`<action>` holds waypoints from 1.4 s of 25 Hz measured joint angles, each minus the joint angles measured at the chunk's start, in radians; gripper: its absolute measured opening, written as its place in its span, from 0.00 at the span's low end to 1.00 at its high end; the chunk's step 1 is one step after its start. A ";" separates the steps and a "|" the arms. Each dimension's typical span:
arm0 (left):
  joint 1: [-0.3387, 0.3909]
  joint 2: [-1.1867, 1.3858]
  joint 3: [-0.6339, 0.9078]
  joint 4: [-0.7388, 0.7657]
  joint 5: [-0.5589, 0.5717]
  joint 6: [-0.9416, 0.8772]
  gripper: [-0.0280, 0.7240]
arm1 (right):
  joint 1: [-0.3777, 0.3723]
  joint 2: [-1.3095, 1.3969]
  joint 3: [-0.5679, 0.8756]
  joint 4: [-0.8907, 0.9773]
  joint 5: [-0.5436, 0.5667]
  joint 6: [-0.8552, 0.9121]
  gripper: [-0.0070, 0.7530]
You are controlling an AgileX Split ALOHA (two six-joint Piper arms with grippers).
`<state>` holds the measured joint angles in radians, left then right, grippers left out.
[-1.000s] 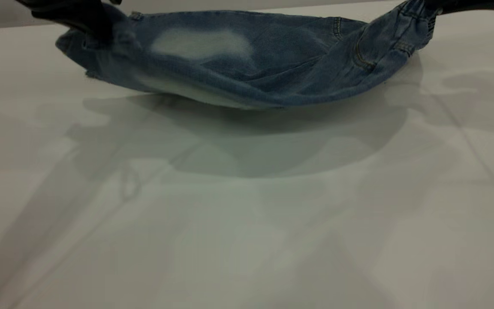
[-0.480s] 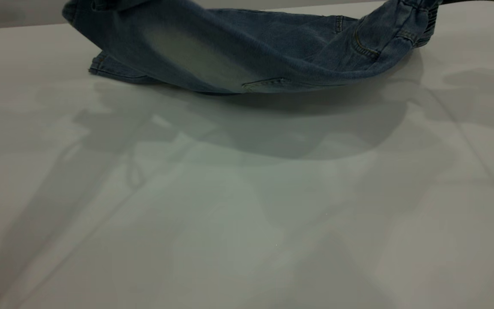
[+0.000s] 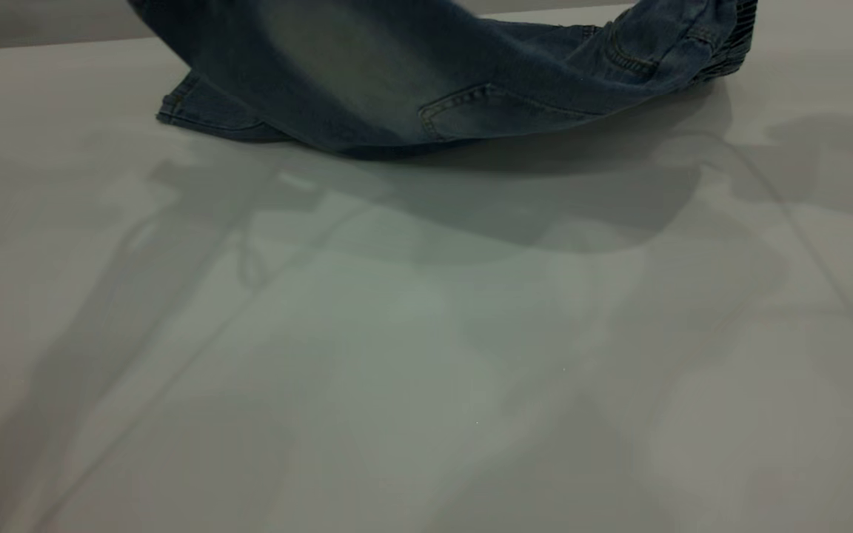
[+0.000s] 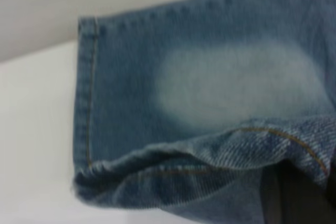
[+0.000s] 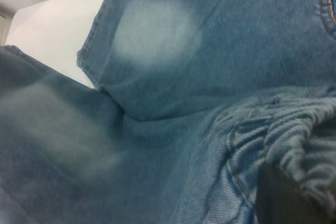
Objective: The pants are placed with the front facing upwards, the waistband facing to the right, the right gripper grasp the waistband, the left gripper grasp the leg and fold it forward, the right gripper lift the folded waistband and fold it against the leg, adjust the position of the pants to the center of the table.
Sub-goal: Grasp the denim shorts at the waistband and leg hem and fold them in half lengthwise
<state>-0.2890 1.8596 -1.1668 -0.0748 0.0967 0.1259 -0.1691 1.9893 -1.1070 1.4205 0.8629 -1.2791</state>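
Exterior view: the pants (image 3: 426, 81) lie at the far side of the table (image 3: 426, 355), long axis running left to right. The near leg is raised off the surface along the top edge of the view; the other leg lies flat, its hem (image 3: 204, 118) on the tabletop at the left. The waistband (image 3: 723, 37) is lifted at the right. A back pocket (image 3: 486, 111) faces the camera on the raised fold. Neither gripper appears in this view.

Left wrist view: the left gripper (image 4: 296, 195) shows only as a dark shape beneath a pinched fold of the leg, closed on denim near the stitched hem (image 4: 86, 93). A pale faded oval (image 4: 236, 87) is visible on the flat leg beyond.

Right wrist view: the right gripper (image 5: 289, 198) shows as a dark finger beneath the ruched waistband (image 5: 294, 135), gripping it. This view also shows both legs together, the raised one in the foreground and the flat one behind it.

Judgement: the lengthwise fold is in progress. The coming move depends on both held ends travelling away from the camera side, square to the long axis, so the raised leg lands squarely over the flat one. The left arm holds the leg end, the right the waist end. Uneven travel could skew the fold.
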 joint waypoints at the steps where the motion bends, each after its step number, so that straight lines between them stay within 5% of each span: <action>1: 0.000 0.006 -0.018 0.000 0.001 0.001 0.10 | 0.000 0.000 -0.006 0.000 0.001 0.002 0.05; 16: 0.081 0.144 -0.155 0.000 0.006 0.005 0.10 | 0.000 0.000 -0.030 0.030 -0.005 0.002 0.05; 35: 0.095 0.296 -0.368 0.001 0.020 0.053 0.10 | 0.027 0.011 -0.030 0.065 -0.060 -0.046 0.05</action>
<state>-0.1941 2.1556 -1.5347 -0.0741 0.1166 0.1794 -0.1423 2.0000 -1.1372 1.4850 0.8030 -1.3253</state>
